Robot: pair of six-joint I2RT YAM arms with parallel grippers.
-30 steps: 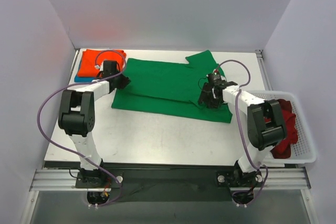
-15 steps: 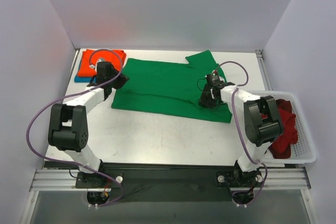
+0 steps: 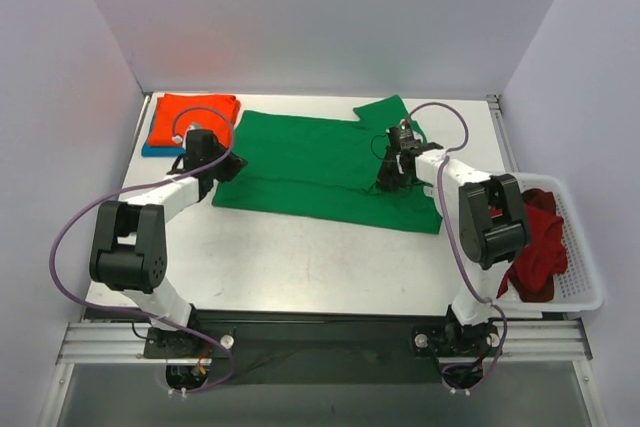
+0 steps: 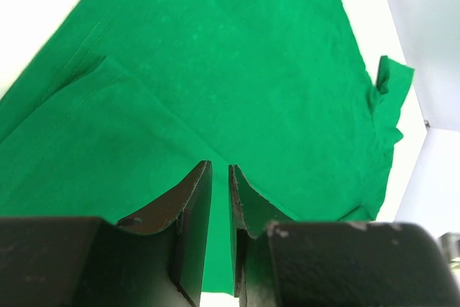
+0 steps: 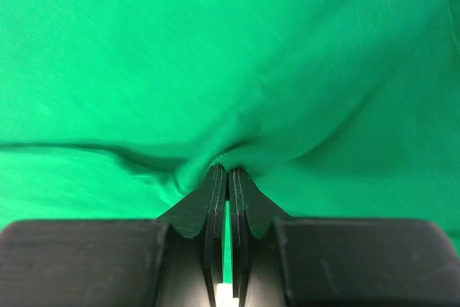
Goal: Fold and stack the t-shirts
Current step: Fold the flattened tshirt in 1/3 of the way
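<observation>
Our right end effector (image 5: 228, 171) is pinched closed on the green t-shirt (image 3: 300, 162), spread across the surface (image 3: 300, 257). The left end effector (image 4: 220, 172) shows 1 narrow slit; we cannot tell if it grips. We should adjust the shirt with the right one alone, keeping it flat.

No words, labels, brand marks or numbers can be read in any of the views.
</observation>
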